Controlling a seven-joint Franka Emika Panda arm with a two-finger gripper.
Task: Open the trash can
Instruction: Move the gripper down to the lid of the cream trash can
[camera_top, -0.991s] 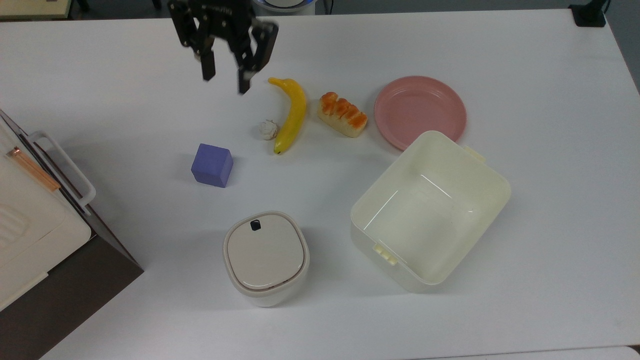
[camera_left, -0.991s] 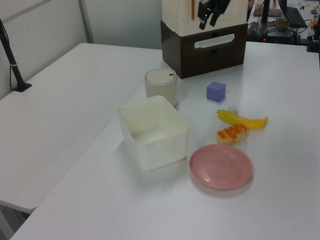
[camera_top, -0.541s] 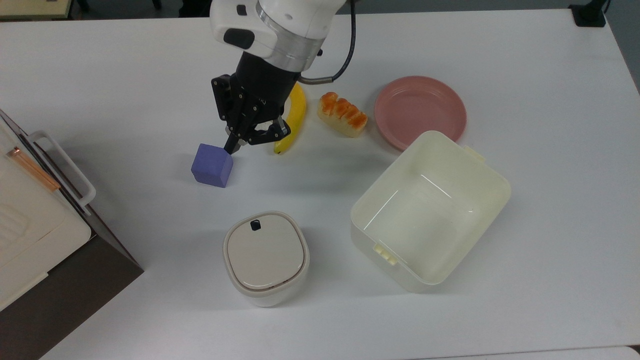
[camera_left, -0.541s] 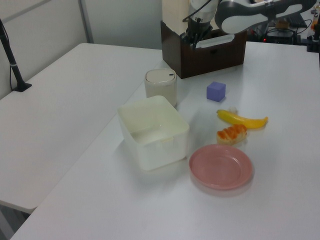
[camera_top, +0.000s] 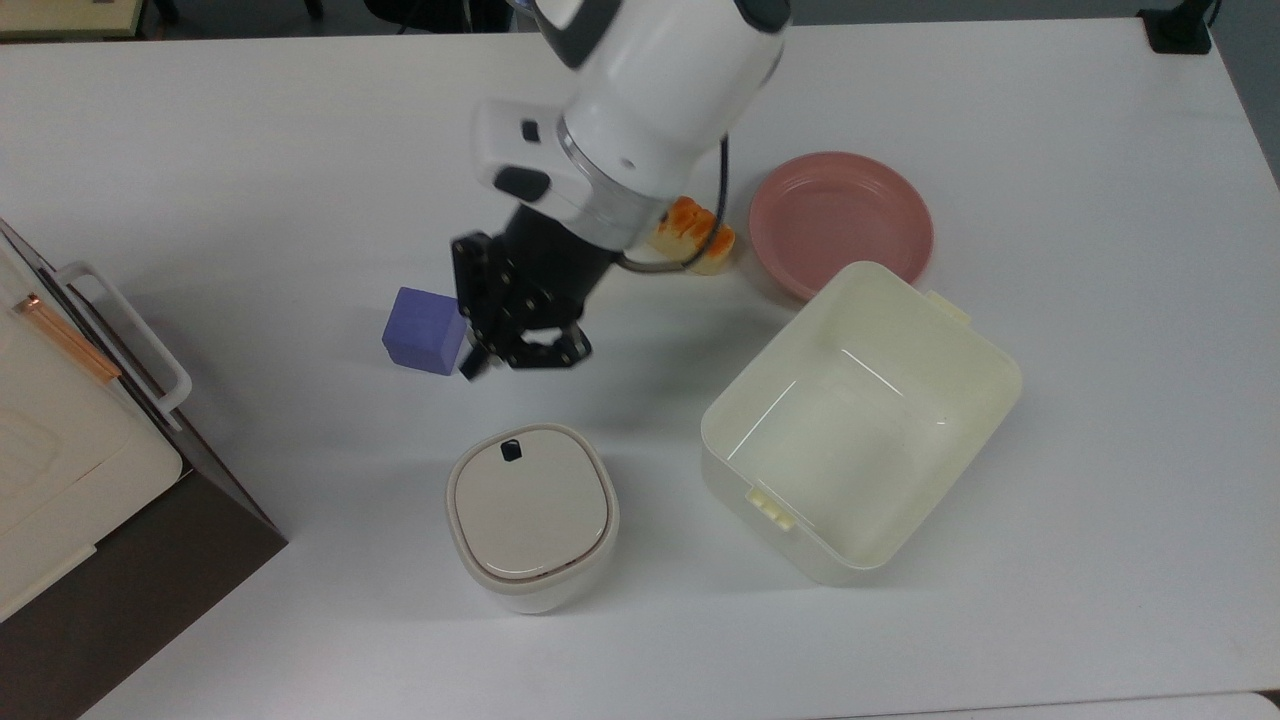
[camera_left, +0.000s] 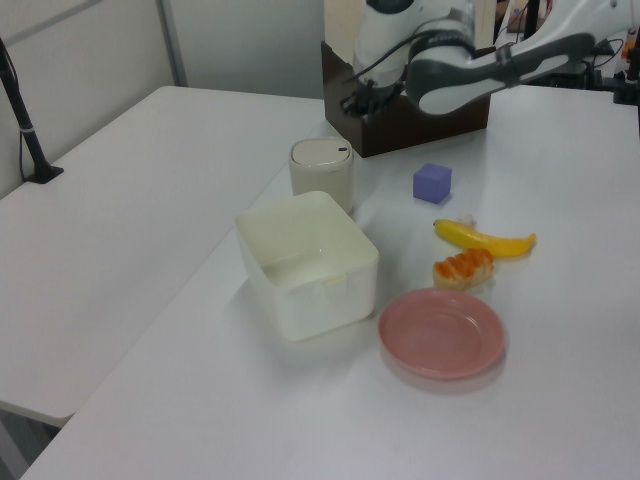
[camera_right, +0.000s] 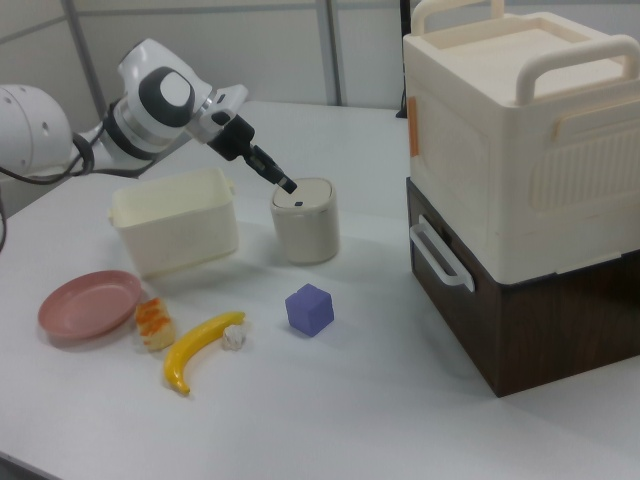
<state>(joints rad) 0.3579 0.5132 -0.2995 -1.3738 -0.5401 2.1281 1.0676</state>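
Trash can (camera_top: 530, 515): upright on the white table (camera_top: 250, 180), lid shut, dark button (camera_top: 510, 451) at the lid edge nearest the gripper (camera_top: 478, 362); near-square, no long axis. Gripper: above and apart from the can, beside the purple cube (camera_top: 424, 330); fingers look closed together, gripping nothing.

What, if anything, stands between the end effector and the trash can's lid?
Nothing visible does. The end effector is still higher than the trash can and short of it; the purple cube sits off to one side.
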